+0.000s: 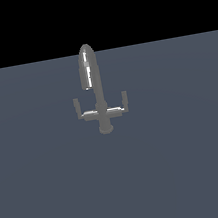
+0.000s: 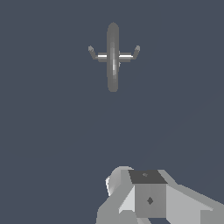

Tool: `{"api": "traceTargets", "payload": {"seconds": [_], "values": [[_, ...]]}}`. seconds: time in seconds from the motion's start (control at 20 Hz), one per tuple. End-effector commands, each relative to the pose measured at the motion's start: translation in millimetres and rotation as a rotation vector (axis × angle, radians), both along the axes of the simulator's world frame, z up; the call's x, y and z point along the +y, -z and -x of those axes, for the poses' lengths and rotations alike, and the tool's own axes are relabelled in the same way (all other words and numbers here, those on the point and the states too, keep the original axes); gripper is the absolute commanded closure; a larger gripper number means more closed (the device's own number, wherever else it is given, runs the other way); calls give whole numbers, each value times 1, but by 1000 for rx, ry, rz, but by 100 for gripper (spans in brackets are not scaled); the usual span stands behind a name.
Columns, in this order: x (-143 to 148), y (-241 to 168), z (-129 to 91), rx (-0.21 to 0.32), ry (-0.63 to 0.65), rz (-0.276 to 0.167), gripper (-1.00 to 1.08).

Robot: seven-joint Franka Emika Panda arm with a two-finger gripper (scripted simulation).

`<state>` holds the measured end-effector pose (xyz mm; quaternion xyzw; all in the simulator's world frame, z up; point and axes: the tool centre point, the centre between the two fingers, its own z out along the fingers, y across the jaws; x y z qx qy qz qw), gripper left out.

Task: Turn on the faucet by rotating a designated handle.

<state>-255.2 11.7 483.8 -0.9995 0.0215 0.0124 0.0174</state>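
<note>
Currently your gripper (image 2: 151, 199) sits well short of the faucet (image 1: 96, 90); jaws can't be read. Handle (image 1: 84, 113) is on the exterior view's left, untouched, so approach first

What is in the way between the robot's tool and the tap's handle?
Nothing visible. In the wrist view only bare grey floor lies between the tool and the faucet. The handle stands free in the exterior view.

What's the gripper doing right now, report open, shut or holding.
Gripper: cannot be told; only part of it shows in the wrist view, fingertips unseen. It is well apart from the faucet and touches nothing.
</note>
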Motion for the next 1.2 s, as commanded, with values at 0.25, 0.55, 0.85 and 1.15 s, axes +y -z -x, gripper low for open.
{"api": "traceTargets", "payload": {"seconds": [0.25, 0.55, 0.85, 1.15], "values": [[-8, -3, 0, -2, 14, -4, 108], [-22, -8, 0, -9, 50, -15, 108], [-21, -7, -1, -5, 35, -9, 108], [-23, -5, -6, 16, -27, 20, 108]]}}
